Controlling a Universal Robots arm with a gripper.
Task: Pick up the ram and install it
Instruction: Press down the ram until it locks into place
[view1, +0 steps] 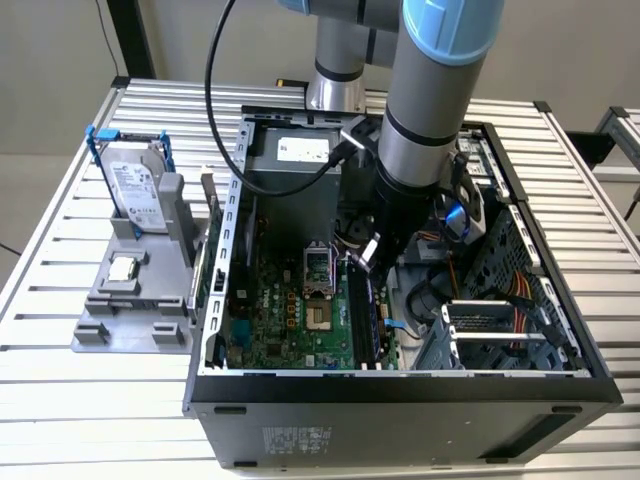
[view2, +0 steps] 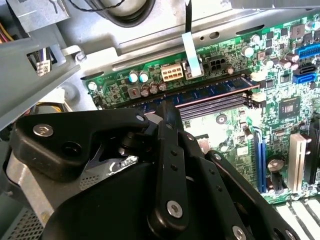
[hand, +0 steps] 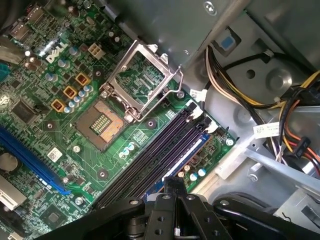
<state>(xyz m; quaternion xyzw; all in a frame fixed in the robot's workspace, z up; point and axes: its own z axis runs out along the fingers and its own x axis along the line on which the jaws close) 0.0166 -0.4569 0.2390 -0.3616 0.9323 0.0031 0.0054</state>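
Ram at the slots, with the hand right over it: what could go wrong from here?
1. The ram lies along the slot nearest the case wall, and the hand is at one end of it. Force applied there alone might leave the stick tilted, with the far end by the white latch unseated.
2. The open processor socket lies bare beside the slots. A slip sideways could damage its contacts.

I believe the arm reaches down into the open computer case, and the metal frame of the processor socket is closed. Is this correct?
Not quite. The arm does reach into the computer case, but the first wrist view shows the socket frame raised open.
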